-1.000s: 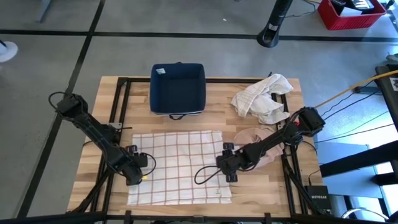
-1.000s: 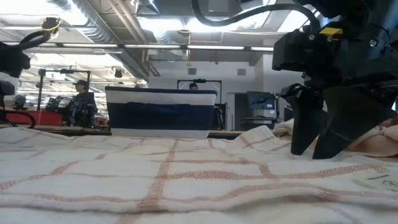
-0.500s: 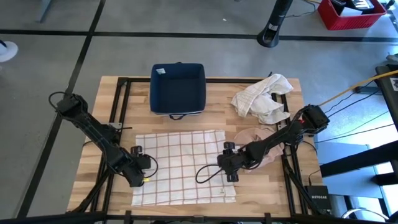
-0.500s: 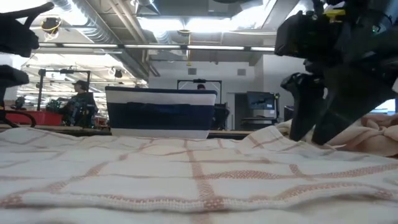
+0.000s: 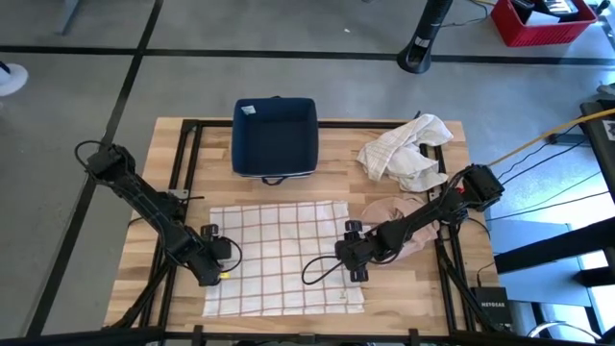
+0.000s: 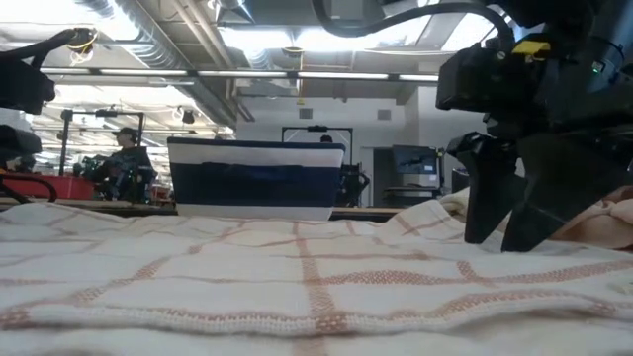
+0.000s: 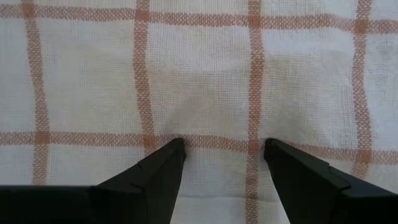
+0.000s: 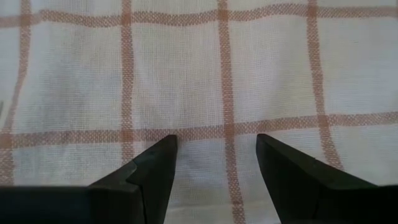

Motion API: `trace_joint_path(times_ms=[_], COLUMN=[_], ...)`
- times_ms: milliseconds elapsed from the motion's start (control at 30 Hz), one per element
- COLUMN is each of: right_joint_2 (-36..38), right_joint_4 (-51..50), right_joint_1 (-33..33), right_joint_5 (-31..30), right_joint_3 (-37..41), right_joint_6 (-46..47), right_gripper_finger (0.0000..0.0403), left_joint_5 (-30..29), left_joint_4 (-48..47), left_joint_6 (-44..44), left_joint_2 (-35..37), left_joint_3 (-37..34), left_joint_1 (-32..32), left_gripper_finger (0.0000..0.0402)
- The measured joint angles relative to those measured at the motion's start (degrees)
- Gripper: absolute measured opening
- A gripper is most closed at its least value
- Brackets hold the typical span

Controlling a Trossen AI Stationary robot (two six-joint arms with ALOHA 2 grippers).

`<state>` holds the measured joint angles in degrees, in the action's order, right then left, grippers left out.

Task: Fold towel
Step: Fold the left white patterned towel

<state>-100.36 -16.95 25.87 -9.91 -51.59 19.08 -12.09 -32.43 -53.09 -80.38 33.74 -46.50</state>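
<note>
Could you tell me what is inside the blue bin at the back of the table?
From above, the blue bin shows only a small pale tag or scrap near one back corner; the rest of its floor looks bare. The low view sees only its outer wall, nothing inside.

Checked towel (image 5: pixel 279 255) spread flat.

1. Checked towel (image 5: pixel 279 255) lies flat on the table (image 5: pixel 317 154), near its front edge.
2. Bin (image 5: pixel 275 136) stands behind the towel.
3. Crumpled cloth (image 5: pixel 408 149) lies right of the bin.
4. Another cloth (image 5: pixel 392 213) lies just right of the towel.
</note>
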Motion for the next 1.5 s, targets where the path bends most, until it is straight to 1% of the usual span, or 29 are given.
trace_joint_path(times_ms=[267, 433, 533, 667, 767, 933, 1033, 1133, 1500], right_joint_2=[1.23, 2.57, 2.84, 2.73, 2.58, 0.92, -0.32, -0.74, -0.59], right_joint_4=[-1.51, -2.98, -3.54, -3.75, -3.62, -3.78, -3.1, -2.89, -3.36], right_joint_1=[0.0, 0.0, 0.0, -0.17, -1.19, -3.04, -3.17, -3.06, -3.04], right_joint_5=[1.04, 1.92, 1.36, -1.52, -2.13, 0.94, 2.47, 2.36, 1.92], right_joint_3=[-0.04, -0.04, -0.06, -0.08, -0.11, -0.12, -0.36, -0.42, -0.26], right_joint_6=[0.94, 1.57, 1.26, -0.7, -1.5, -1.87, -2.69, -2.74, -2.82], right_gripper_finger=[0.0225, 0.0225, 0.0225, 0.0225, 0.0225, 0.0225, 0.0225, 0.0225, 0.0225], left_joint_5=[1.08, 2.94, 1.68, -1.12, -1.62, -1.43, -0.26, -0.05, 0.63], left_joint_4=[-1.01, -1.85, -1.34, -1.43, -1.34, -0.95, 1.03, 2.56, 2.79], left_joint_6=[-2.48, -2.56, -2.14, -1.59, -1.54, -2.0, -2.16, -2.96, -2.98], left_joint_2=[0.21, 0.84, 1.11, 1.01, 1.01, 0.56, -0.13, -0.48, -0.63], left_joint_3=[0.08, 2.0, 2.98, 2.97, 2.97, 2.86, 1.54, 0.51, 0.32], left_joint_1=[0.07, 0.1, 0.11, 0.11, 0.11, -0.02, -0.02, -0.02, 0.0], left_gripper_finger=[0.0225, 0.0225, 0.0225, 0.0225, 0.0225, 0.0225, 0.0225, 0.0225, 0.0225])
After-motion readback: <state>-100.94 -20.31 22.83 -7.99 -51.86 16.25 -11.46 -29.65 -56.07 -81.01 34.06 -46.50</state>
